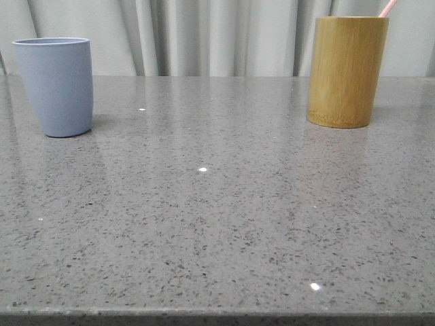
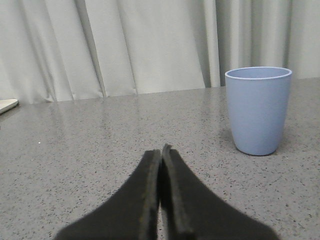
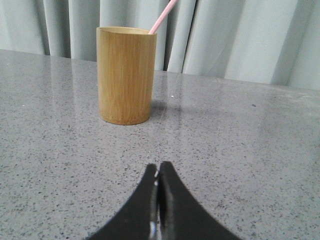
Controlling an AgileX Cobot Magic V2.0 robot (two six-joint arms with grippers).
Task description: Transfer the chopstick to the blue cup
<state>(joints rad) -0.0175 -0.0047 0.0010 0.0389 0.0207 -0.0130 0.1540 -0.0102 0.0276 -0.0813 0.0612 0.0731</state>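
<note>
The chopstick [image 1: 387,7] is standing in the bamboo cup [image 1: 346,71]. It leans on the rim, and just its pink top pokes out. It leans because it is long and thin and the cup is wide, so it tips over to one side. From the right wrist view the pink top [image 3: 163,16] sticks up over the bamboo cup [image 3: 126,75] too.

The blue cup [image 1: 56,85] is far from the bamboo cup, way across the table [image 1: 217,224] on the robot's left side. It stands up straight with its open top up, ready for something to drop in. I cannot see if anything is inside it.

The right gripper [image 3: 159,172] is near the bamboo cup and points at it. Its two black fingers are pressed together and hold nothing. The left gripper [image 2: 161,155] is near the blue cup [image 2: 258,110]. Its fingers are squeezed together too, with nothing in them.

I think the job has not started yet. The right gripper is the closer one to the chopstick, so it would likely open up and grab the pink top first.
</note>
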